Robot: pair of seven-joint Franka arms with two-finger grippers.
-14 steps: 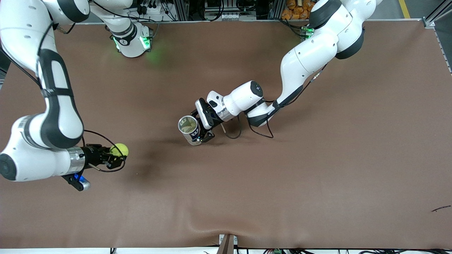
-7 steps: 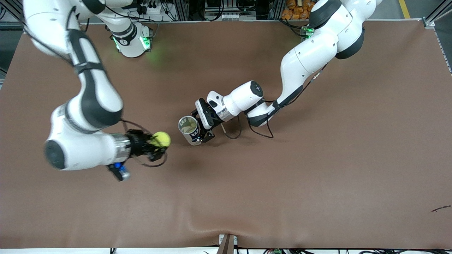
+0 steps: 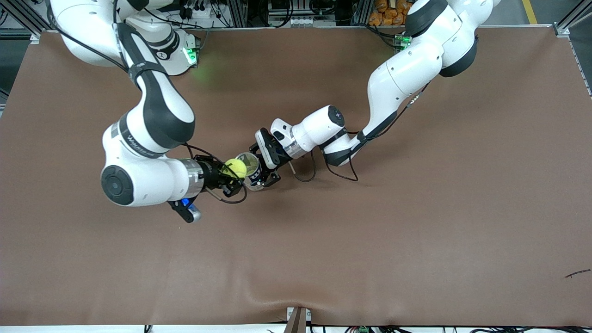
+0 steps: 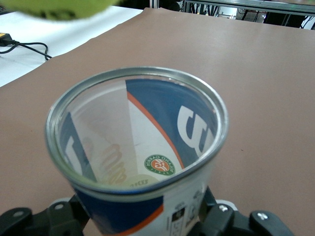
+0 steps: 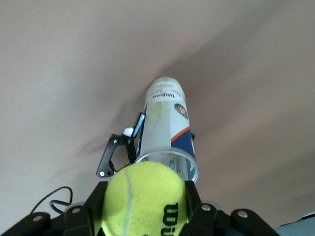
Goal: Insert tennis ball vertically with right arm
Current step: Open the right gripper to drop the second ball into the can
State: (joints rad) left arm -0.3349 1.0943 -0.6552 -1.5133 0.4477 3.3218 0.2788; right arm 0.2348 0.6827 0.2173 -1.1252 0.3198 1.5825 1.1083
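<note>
Right gripper (image 3: 230, 177) is clamped on the yellow tennis ball (image 3: 235, 168), its black fingers (image 5: 83, 216) pressed against the ball's two sides — the ball's black printed lettering shows in the right wrist view. It hangs over the middle of the brown table (image 3: 416, 222), with the ball just at the rim of the can (image 3: 250, 170); from the can's mouth, the ball sits at about 8 o'clock in the front view and partly covers the opening.

Left gripper (image 3: 265, 172) grips the can low on its wall and holds it tilted, mouth up and turned toward the right arm's end of the table. Its jaws stand partly apart, spread by the can's width. The can is clear plastic with a metal rim (image 4: 138, 73), a blue, white and orange label, and nothing inside — a round logo shows through the wall. A yellow blur of the ball (image 4: 59, 7) edges into the left wrist view above the rim.
</note>
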